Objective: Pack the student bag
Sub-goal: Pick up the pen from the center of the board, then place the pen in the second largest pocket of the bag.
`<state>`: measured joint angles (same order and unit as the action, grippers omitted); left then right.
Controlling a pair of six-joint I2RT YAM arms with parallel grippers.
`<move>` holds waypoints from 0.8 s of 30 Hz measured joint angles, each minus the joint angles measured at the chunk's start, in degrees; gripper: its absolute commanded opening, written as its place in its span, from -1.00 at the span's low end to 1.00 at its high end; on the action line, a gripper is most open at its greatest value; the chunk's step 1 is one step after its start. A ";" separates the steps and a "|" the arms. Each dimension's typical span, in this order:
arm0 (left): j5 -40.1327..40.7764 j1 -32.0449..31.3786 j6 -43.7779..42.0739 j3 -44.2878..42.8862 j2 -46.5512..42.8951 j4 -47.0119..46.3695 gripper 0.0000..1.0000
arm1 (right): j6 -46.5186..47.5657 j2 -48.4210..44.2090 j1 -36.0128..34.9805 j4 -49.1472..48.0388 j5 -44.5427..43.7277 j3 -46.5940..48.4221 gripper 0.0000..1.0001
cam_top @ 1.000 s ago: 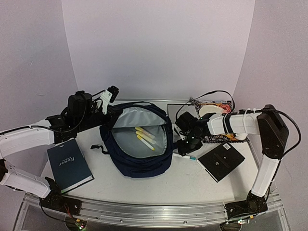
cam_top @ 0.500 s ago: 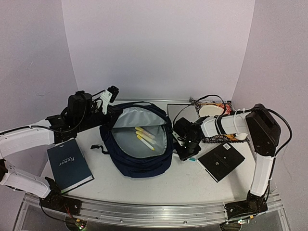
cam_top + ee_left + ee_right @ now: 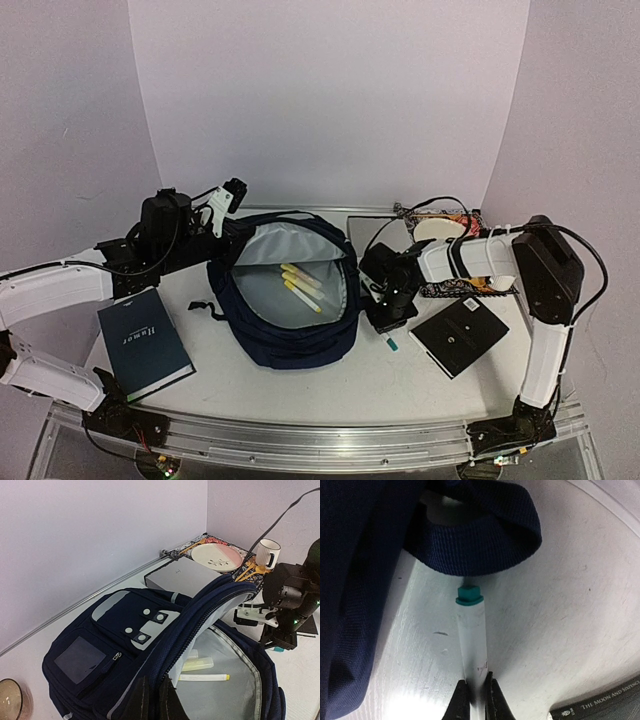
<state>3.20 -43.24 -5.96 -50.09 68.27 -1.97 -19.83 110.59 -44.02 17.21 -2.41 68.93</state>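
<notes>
The student bag (image 3: pixel 290 330) lies open in the middle of the table, showing its grey lining and yellow highlighters (image 3: pixel 301 285). My left gripper (image 3: pixel 154 696) is shut on the bag's zipper rim (image 3: pixel 200 620) and holds the flap up. The same gripper (image 3: pixel 228 232) sits at the bag's back left corner in the top view. Just right of the bag, my right gripper (image 3: pixel 475 692) is shut on a white marker with a teal cap (image 3: pixel 471 625) that lies on the table. From above, the marker's teal end (image 3: pixel 392 344) pokes out below the right gripper (image 3: pixel 388 320).
A dark hardcover book (image 3: pixel 145 342) lies at the front left. A black book (image 3: pixel 460 336) lies right of the marker. At the back right are a grey box (image 3: pixel 177 575) and a patterned tray (image 3: pixel 462 290) with a plate (image 3: pixel 216 556) and mug (image 3: pixel 267 552). A bag strap loop (image 3: pixel 480 560) lies beyond the marker's cap.
My right gripper came down over the teal-capped marker and closed on it; the marker now points toward the near edge. The left arm and bag have not moved.
</notes>
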 measured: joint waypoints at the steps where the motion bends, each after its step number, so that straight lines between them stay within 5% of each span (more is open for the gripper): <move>1: 0.00 0.00 0.00 0.00 0.01 0.00 -1.00 | -1.09 -0.42 0.02 0.19 0.43 -0.09 -1.00; 16: 0.02 -0.22 0.00 0.00 1.08 -0.05 -1.00 | -29.29 -21.54 -1.06 -6.87 4.98 -5.45 -1.00; 24: -0.03 -0.22 0.01 0.00 1.18 -0.05 -1.00 | -45.50 -22.06 -7.68 -17.05 4.07 -5.66 -1.00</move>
<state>3.17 -43.46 -5.95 -50.09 69.45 -2.02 -65.33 88.53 -51.71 0.16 1.66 63.26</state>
